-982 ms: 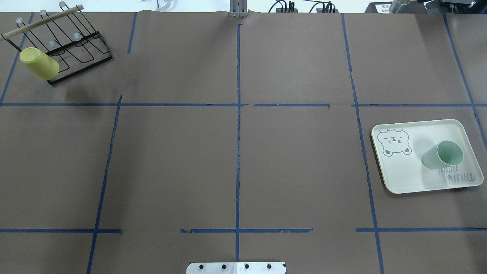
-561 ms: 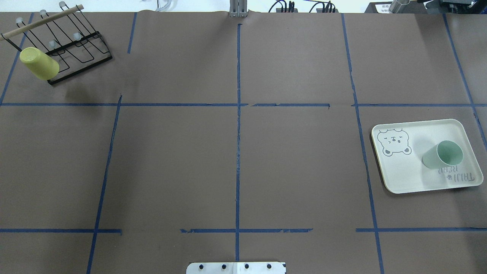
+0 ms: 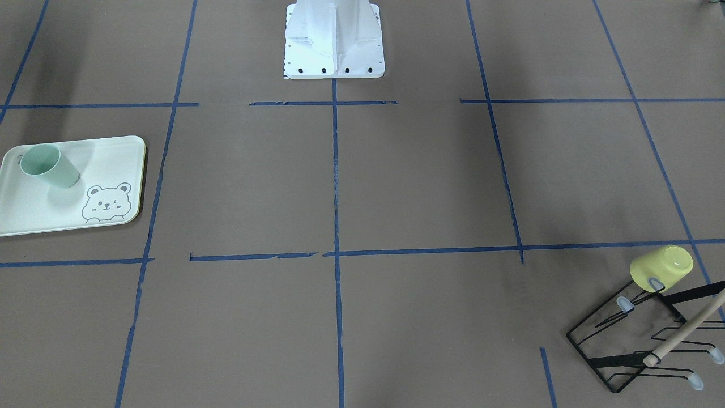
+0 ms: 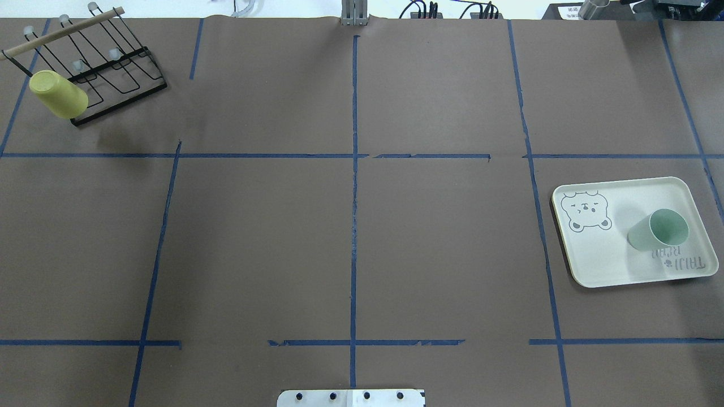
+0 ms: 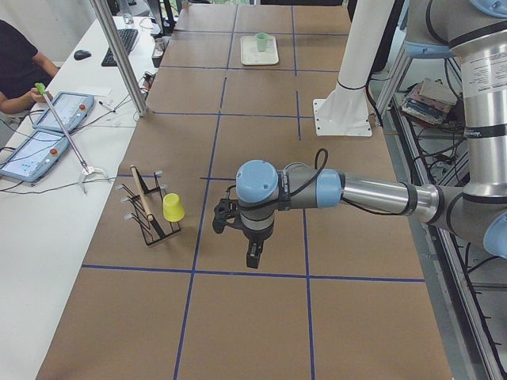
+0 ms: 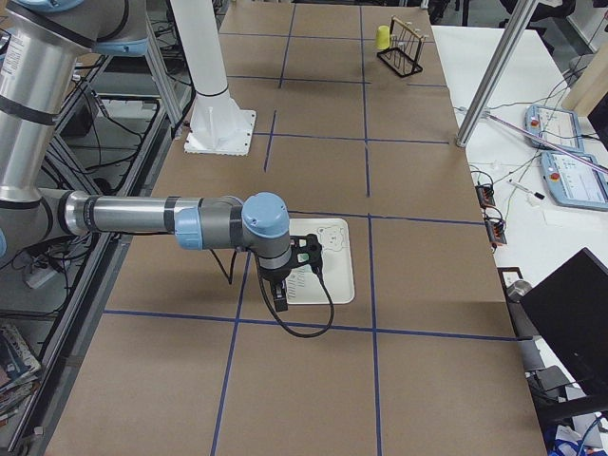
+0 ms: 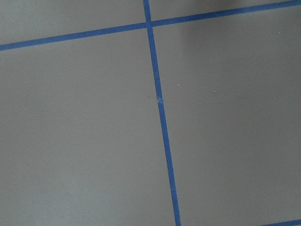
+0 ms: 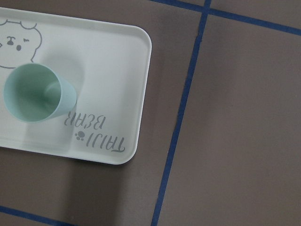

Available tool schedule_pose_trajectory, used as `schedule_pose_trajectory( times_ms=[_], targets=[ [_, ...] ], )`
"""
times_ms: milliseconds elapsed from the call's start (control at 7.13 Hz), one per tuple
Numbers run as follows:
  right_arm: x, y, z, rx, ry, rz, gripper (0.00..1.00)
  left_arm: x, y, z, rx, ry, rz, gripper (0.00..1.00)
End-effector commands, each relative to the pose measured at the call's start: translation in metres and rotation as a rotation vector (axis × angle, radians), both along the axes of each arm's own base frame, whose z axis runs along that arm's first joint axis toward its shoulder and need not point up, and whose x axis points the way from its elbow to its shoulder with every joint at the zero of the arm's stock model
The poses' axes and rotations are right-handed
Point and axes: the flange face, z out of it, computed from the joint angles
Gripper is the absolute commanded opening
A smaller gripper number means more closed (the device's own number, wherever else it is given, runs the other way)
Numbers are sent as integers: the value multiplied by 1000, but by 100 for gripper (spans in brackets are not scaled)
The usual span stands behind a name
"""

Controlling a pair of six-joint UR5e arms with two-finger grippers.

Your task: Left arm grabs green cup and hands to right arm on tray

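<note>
1. The green cup [image 4: 659, 229] stands upright, mouth up, on the tray [image 4: 599, 260], on the lettering end away from the bear drawing. Nothing is touching it, so I'd call the task basically finished.
2. The left arm [image 5: 348, 192] reaches out over the table [image 4: 254, 243] with the left gripper [image 5: 252, 255] pointing down. Its wrist cam shows only bare table and blue tape [image 7: 160, 117]. Whether its jaws are apart or closed, I can't tell, since it only shows up in the side view.
3. Same deal with the right arm [image 6: 142, 214]. The right gripper [image 6: 279, 294] hangs above the table near the tray, and its wrist cam looks down on the cup and the tray corner (no fingers in that shot). I can't tell its jaw state either.
4. What could go wrong from here:
   - If the right arm drops or sweeps low while pulling away, it could clip the cup. A light plastic tumbler like that probably tips or skates easily.
   - A knock on the raised rim could slide the whole tray across the paper.
   - The left arm is nearer the rack [image 4: 121, 68] holding the yellow cup [image 4: 58, 94], so a careless swing that way could catch either one.
</note>
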Motion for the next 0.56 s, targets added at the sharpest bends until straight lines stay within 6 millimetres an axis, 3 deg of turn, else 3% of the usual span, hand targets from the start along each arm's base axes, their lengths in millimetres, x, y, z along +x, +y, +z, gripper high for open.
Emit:
schedule_pose_trajectory(
  times_ms=[0,421],
  targets=[
    [-1,-1,-3,7,-8,-3,100,1,0,5,-10,3,-1,100],
    [0,1,-1,-3,-1,3,100,0,2,14,-18,-3,7,100]
  ],
)
